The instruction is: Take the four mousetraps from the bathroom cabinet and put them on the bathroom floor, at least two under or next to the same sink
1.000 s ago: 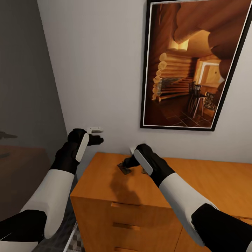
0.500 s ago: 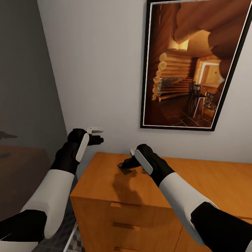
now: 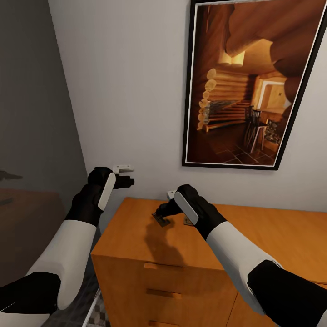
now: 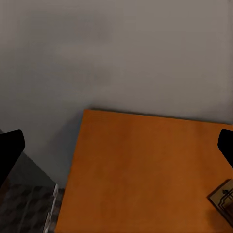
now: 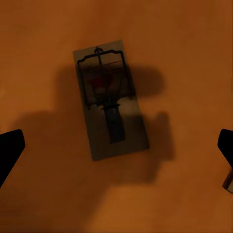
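Item 1: small flat brown wooden mousetrap w/ dark wire parts [image 5: 110, 99], flat on top of orange-brown wooden cabinet [image 3: 136, 236], directly below right claw [image 3: 160, 213], centred btwn its two dark fingertips [image 5: 10, 148]. Right claw jaws spread wide, nothing gripped, poised above the trap.

Item 2: 2nd mousetrap [image 3: 188, 222] just beside right claw, partly hidden.

Item 3: left claw [image 3: 127, 182] raised beside cabinet's end, near grey wall; jaws wide apart, empty.

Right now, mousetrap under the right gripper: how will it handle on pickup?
The mousetrap looks like a thin flat wooden slab, so probably stiff and light. It lies flush on the cabinet top, so the fingers may struggle to get under its edges. Its wire parts could likely snag. The right gripper is open above it.
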Robot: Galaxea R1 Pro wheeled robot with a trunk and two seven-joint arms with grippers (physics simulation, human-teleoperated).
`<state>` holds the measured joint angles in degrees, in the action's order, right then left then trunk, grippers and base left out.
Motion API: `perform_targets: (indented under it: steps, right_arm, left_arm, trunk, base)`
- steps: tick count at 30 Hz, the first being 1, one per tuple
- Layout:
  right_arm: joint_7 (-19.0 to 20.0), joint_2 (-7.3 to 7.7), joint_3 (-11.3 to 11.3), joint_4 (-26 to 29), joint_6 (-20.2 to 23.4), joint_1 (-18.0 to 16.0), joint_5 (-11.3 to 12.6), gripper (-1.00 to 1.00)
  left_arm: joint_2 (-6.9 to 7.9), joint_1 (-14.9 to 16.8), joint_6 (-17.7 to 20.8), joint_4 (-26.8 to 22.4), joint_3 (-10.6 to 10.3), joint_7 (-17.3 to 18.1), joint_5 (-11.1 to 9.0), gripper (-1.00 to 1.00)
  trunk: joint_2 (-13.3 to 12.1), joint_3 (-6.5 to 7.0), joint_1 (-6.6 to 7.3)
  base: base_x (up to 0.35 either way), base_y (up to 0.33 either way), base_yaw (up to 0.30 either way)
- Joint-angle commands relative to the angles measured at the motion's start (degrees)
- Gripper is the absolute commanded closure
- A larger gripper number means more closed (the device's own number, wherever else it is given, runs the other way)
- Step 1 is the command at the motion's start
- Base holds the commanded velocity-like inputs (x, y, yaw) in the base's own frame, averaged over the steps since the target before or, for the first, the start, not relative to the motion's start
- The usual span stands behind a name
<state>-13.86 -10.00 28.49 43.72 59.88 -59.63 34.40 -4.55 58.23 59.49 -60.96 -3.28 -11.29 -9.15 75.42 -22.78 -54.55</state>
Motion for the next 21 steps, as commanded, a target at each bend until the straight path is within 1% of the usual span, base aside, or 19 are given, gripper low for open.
perform_targets:
  steps: [1,6,13,21]
  right_arm:
    - [-0.41,0.0,0.09,0.09,0.12,-0.06,0.58,-1.0]
    - [0.07,0.0,0.08,0.22,0.12,-0.09,0.58,-1.0]
    - [0.35,0.0,0.07,0.3,0.12,-0.08,0.58,-1.0]
    - [0.39,0.0,0.07,0.31,0.12,-0.1,0.61,-1.0]
  left_arm:
    - [0.02,0.05,0.18,-0.04,-0.06,-0.57,-0.6,-1.0]
    - [0.05,0.05,0.17,0.01,-0.06,-0.57,-0.6,-1.0]
    - [0.11,0.05,0.11,0.05,-0.06,-0.57,-0.6,-1.0]
    - [0.08,0.05,0.1,0.05,-0.06,-0.57,-0.6,-1.0]
  trunk:
    - [0.04,-0.07,0.0]
    - [0.04,-0.07,0.0]
    - [0.04,-0.07,0.0]
    - [0.04,-0.07,0.0]
  base:
    - [0.0,0.0,0.0]
    - [0.051,0.0,0.0]
    - [0.12,0.0,0.0]
    - [0.032,0.0,0.0]
